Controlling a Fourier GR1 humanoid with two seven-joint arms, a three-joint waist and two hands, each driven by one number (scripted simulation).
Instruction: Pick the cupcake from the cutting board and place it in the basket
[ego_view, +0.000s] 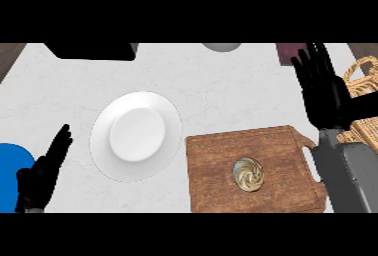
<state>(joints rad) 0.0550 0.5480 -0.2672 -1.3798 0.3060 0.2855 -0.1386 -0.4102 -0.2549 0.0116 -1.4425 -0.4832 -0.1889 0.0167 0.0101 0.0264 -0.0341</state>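
The cupcake (249, 174) sits on the wooden cutting board (214, 185) at the lower right; from above its top shows as a swirl of tan and grey. The wicker basket (364, 80) stands at the right edge, partly cut off by the view and partly behind my right arm. My right hand (319, 85) is open, fingers straight and pointing away, beyond the board's far right corner and beside the basket, holding nothing. My left hand (46, 167) is open at the lower left, fingers up, resting.
A white plate (136, 135) lies left of the board. A blue object (13, 170) shows at the left edge behind my left hand. A black object (92, 50), a grey round thing (221, 46) and a dark maroon item (288, 52) line the far edge.
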